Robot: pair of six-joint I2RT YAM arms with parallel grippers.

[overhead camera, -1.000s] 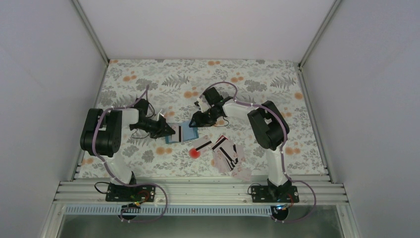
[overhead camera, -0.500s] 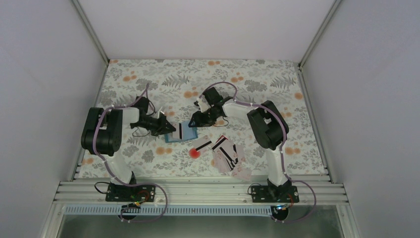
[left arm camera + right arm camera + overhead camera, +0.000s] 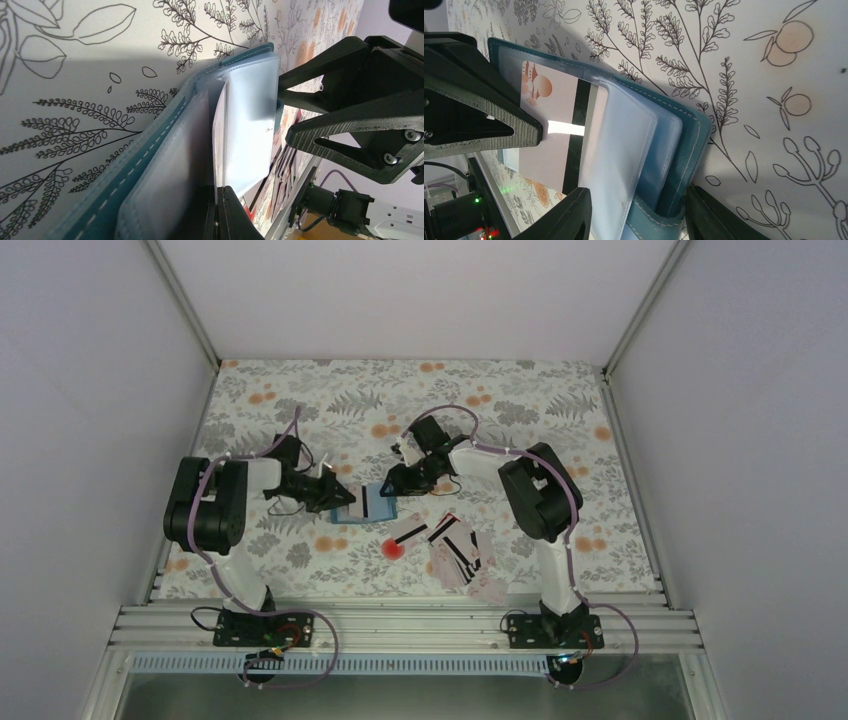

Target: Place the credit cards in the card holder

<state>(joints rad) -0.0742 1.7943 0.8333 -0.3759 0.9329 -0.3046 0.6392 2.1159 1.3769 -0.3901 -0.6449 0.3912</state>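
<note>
Blue stitched card holder (image 3: 348, 519) lies open mid-table, clear sleeves up. Left gripper (image 3: 342, 499) is pinched tight on a pale black-striped card (image 3: 549, 130), which sits half under a sleeve. Right gripper (image 3: 392, 485) is part-open and clamps the holder's other end. Loose cards (image 3: 458, 548) lie near the front edge. Holder is well apart from the table (image 3: 300, 400) edges and walls.

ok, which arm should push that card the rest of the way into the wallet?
Left. The left gripper pinches the card, which sits partly inside the wallet. The right gripper clamps the wallet's folded edge and looks best left steadying it.
</note>
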